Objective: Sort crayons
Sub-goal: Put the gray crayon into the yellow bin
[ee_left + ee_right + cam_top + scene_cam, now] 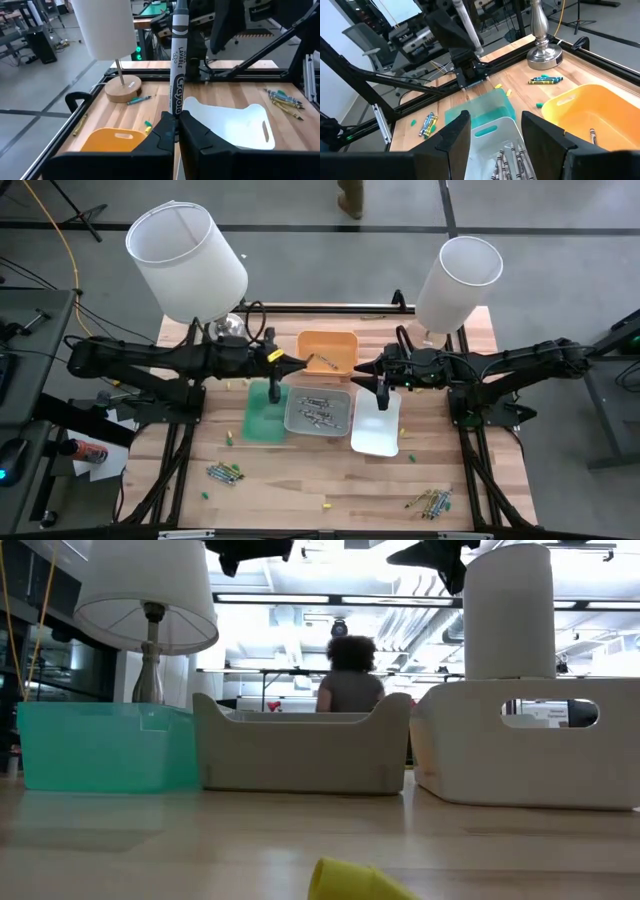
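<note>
We see the left gripper [175, 131] pinching a grey crayon [178, 55] upright above the orange tray [327, 351]; the right gripper [492, 131] hangs spread over the grey tray [318, 410], lamps [187, 260] behind.

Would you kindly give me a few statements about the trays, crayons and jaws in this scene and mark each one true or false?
1. The left gripper has its jaws shut on a grey crayon. True.
2. The right gripper holds a yellow crayon. False: its jaws are open and empty above the grey tray.
3. The grey tray holds several grey crayons. True.
4. The white tray is full of green crayons. False: it looks empty in the high view.
5. The orange tray has at least one crayon in it. True.
6. No crayons remain loose on the table. False: loose bunches lie near its front edge.
</note>
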Robot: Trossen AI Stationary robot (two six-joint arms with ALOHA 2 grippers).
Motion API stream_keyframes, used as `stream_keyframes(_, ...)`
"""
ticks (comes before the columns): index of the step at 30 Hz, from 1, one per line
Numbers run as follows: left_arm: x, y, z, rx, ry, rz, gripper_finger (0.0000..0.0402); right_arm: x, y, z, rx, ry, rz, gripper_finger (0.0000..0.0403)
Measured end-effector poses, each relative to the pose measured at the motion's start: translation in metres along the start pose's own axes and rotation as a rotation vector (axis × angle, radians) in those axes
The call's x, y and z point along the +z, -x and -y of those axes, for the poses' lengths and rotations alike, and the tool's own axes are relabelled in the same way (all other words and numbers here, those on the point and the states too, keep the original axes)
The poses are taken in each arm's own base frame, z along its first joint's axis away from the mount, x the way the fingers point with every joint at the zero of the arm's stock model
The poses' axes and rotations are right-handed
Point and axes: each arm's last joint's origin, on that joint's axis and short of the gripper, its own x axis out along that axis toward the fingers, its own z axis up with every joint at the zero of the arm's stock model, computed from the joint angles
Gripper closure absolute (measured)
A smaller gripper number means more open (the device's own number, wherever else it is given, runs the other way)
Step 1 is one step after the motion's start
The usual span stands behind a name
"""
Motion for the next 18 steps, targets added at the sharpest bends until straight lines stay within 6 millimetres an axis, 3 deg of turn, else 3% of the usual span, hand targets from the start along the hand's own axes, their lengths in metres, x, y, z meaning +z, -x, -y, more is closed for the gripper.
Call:
stream_keyframes(5,-0.008,-0.027,-0.005,0.096,-0.006,-0.036,0.0401,0.000,0.000,0.000,-0.011,0.017,0.006,0.0233)
stream_keyframes(11,-0.013,-0.078,-0.048,0.199,0.020,-0.324,0.0401,0.002,0.000,0.001,-0.035,-0.004,0.032,0.0233)
stream_keyframes(18,-0.061,-0.132,-0.080,0.132,0.044,-0.663,0.0401,0.002,0.000,0.001,-0.035,-0.006,0.035,0.0233)
